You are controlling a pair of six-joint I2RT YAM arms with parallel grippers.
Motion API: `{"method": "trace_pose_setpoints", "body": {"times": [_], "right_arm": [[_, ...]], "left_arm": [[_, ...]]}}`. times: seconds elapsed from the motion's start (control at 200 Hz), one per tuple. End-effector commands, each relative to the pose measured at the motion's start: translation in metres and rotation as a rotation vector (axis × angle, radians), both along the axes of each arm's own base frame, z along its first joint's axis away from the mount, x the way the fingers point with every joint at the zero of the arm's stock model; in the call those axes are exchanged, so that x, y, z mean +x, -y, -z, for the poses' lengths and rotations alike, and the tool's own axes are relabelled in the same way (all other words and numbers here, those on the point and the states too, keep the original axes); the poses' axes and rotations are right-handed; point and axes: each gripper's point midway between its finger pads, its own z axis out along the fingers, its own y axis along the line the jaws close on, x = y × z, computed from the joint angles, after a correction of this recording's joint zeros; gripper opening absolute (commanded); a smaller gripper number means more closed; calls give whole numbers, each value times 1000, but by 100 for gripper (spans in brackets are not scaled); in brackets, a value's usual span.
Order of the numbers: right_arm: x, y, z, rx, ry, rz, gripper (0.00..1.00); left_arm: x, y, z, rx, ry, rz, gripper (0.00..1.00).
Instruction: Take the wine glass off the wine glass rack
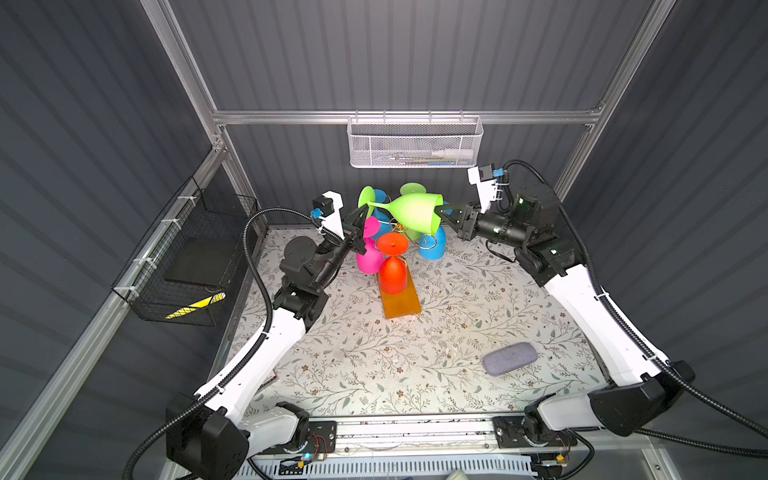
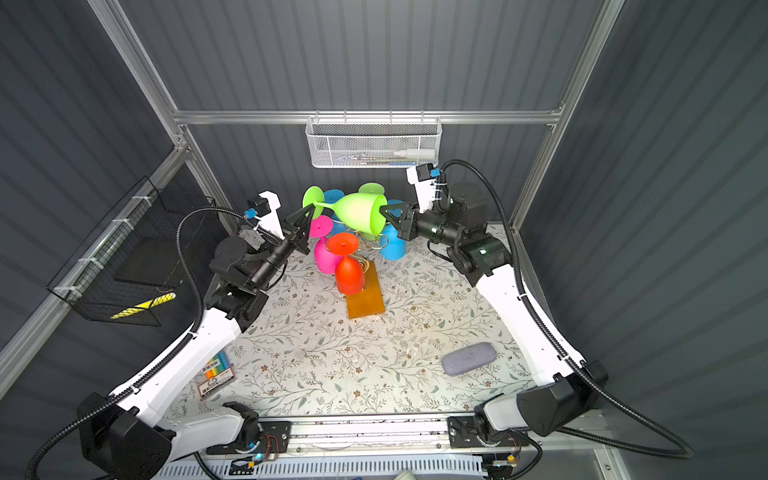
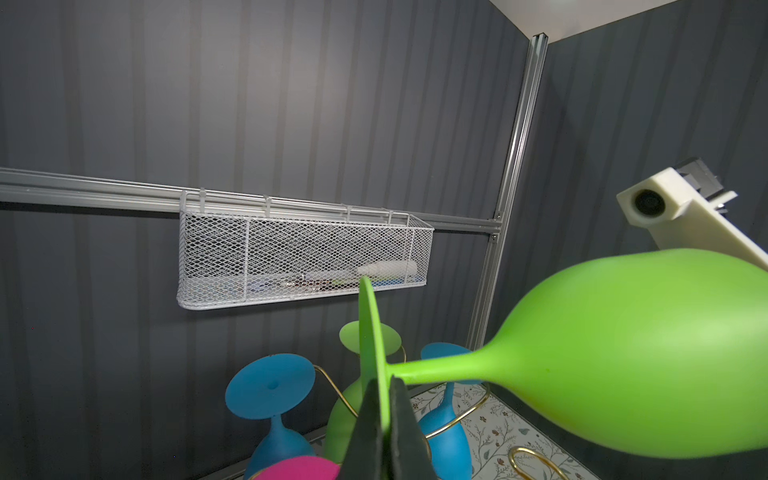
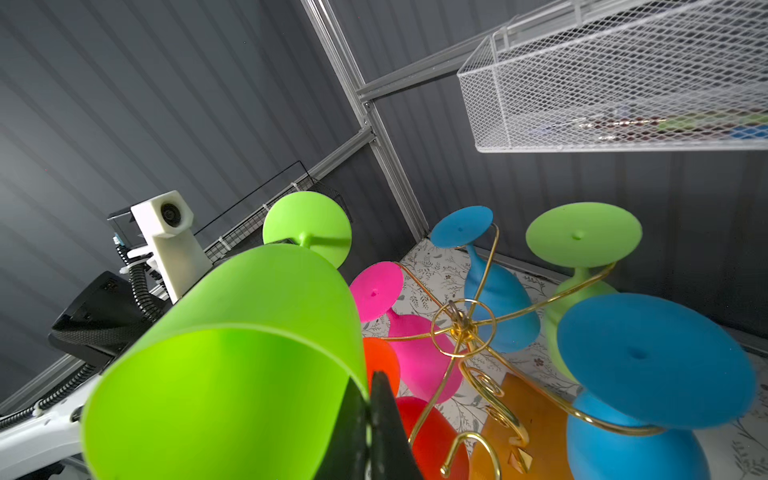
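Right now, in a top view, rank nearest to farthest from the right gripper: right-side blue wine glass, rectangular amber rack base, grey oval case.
1. Blue wine glass: just by right gripper.
2. Amber base: centre.
3. Grey case: front right.

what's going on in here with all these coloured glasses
Both arms hold one green wine glass on its side above the wine glass rack. The left jaws are shut on the edge of its foot, and the right jaws are shut on the rim of its bowl. The glass looks clear of the rack's gold wire, where five other glasses hang upside down: two blue, one green, one pink, one red.
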Motion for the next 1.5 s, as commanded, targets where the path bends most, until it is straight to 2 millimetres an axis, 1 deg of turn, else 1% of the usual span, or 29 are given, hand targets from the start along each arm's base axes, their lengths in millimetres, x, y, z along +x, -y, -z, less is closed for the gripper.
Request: {"method": "trace_pose_setpoints", "body": {"times": [0.0, 0.09, 0.175, 0.24, 0.31, 0.355, 0.375, 0.445, 0.545, 0.62, 0.685, 0.765, 0.775, 0.795, 0.815, 0.86, 0.96, 1.05, 1.11, 1.161, 1.251, 1.361, 1.496], "right_arm": [[-3, 5, -20, 31, 41, 19, 0], [-3, 8, -22, 32, 46, 35, 0], [-4, 10, -27, 39, 57, 46, 0], [-4, 14, -32, 39, 70, 67, 0], [-4, 22, -38, 37, 87, 104, 0], [-5, 28, -42, 37, 99, 127, 0], [-5, 32, -44, 38, 103, 138, 0], [-5, 43, -50, 45, 115, 174, 0], [-6, 62, -57, 49, 123, 228, 0], [-7, 81, -60, 27, 130, 292, 0], [-8, 103, -60, -2, 131, 374, 0], [-10, 130, -57, -41, 119, 470, 0], [-8, 138, -56, -50, 116, 510, 0], [-8, 146, -56, -58, 118, 543, 0], [-8, 152, -48, -80, 90, 569, 0], [-9, 168, -40, -111, 62, 628, 0], [-7, 198, -16, -202, -11, 744, 0], [-1, 215, 10, -294, -85, 808, 0], [4, 225, 30, -368, -134, 851, 0], [9, 233, 45, -432, -174, 878, 0], [16, 241, 63, -511, -226, 900, 0], [26, 243, 81, -588, -294, 891, 0], [42, 244, 106, -663, -377, 868, 0]], "left_arm": [[-3, 0, -8, -17, 31, 9, 0], [-3, -1, -7, -17, 31, 2, 1], [-1, -5, -7, -19, 31, -19, 10], [-1, -8, -7, -21, 33, -38, 25], [-2, -11, -8, -22, 41, -55, 38], [-2, -15, -8, -24, 41, -72, 54], [-2, -16, -7, -24, 40, -80, 59], [-3, -21, -7, -28, 43, -103, 70], [-6, -27, -8, -25, 50, -129, 80], [-7, -34, -7, -13, 51, -168, 87], [-9, -42, -5, 6, 52, -212, 91], [-10, -56, -2, 17, 44, -287, 96], [-11, -58, -1, 17, 43, -296, 96], [-11, -62, 1, 18, 40, -315, 97], [-12, -67, 2, 18, 36, -336, 98], [-13, -76, 4, 15, 26, -378, 99], [-13, -88, 14, 49, -9, -422, 99], [-11, -97, 30, 97, -57, -461, 100], [-9, -108, 42, 115, -92, -508, 100], [-8, -116, 48, 123, -112, -531, 100], [-7, -128, 56, 139, -140, -563, 99], [-6, -142, 65, 160, -157, -623, 100], [-4, -143, 79, 226, -183, -633, 100]]}}
